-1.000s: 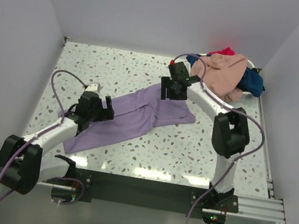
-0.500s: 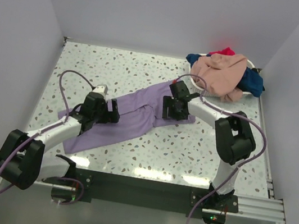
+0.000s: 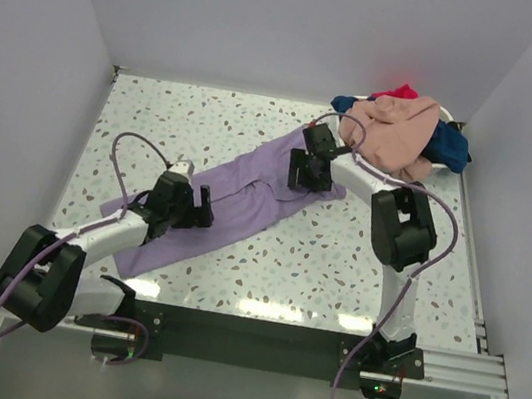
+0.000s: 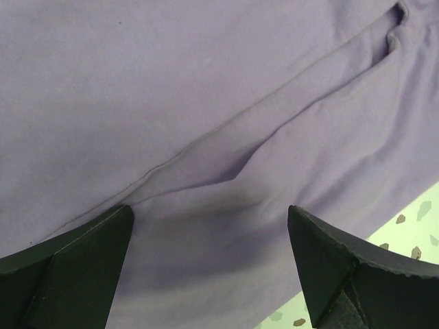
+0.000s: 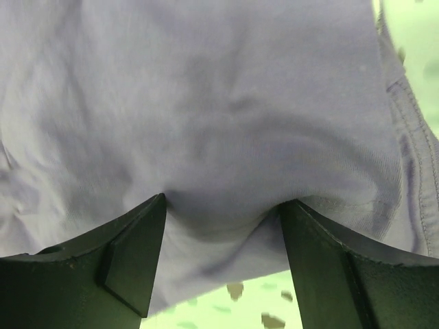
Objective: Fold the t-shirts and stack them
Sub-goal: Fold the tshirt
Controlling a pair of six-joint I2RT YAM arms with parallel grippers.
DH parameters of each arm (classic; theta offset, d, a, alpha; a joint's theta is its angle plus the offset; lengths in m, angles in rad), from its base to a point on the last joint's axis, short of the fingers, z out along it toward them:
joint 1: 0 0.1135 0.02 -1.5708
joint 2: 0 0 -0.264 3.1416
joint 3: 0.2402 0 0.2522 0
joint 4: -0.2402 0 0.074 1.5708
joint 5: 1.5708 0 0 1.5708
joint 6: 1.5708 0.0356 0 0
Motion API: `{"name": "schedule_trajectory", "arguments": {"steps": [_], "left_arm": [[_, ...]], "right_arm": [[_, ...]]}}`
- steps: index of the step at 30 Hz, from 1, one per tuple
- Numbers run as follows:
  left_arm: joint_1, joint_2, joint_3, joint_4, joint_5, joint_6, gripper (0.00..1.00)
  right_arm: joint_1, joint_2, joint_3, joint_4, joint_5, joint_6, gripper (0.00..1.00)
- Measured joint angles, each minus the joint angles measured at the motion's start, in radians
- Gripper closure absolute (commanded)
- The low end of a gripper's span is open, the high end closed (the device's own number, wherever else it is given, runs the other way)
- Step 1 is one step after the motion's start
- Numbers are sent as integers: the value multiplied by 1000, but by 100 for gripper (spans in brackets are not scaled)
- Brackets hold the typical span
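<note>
Lavender t-shirt (image 3: pixel 245 201) runs lower left to upper right; left gripper (image 3: pixel 201 212) wide open, empty, over its lower-left half; right gripper (image 3: pixel 304 180) part-open, pressing its upper-right end.

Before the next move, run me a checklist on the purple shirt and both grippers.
1. Left gripper open over the lavender t-shirt: ok.
2. Right gripper closed on fabric: not ok; jaws apart, tips pressing into the cloth.
3. Shirt lying flat: not ok; a long fold runs across it.
4. Other shirts out of the way: ok; peach t-shirt, navy t-shirt and red t-shirt are heaped at the far right.
</note>
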Motion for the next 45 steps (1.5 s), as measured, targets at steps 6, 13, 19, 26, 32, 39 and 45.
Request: {"name": "schedule_trajectory", "arguments": {"steps": [6, 13, 19, 26, 32, 39, 45], "left_arm": [[-50, -28, -35, 35, -4, -52, 0], [-171, -93, -91, 76, 1, -192, 0], [-320, -203, -102, 18, 29, -314, 0], [-333, -299, -6, -143, -55, -309, 0], [-333, -251, 30, -217, -140, -264, 0], [-338, -201, -19, -246, -169, -254, 0], [-340, -176, -55, -217, -156, -247, 0]], "right_arm": [[-39, 163, 255, -39, -8, -15, 29], [-66, 331, 534, -77, -52, -23, 28], [-72, 354, 577, -81, -115, -34, 17], [-72, 206, 393, -62, -160, -63, 13], [-55, -68, 201, -42, -159, -89, 12], [15, -194, 66, 18, -165, -89, 13], [72, -87, 32, 31, -196, -68, 14]]}}
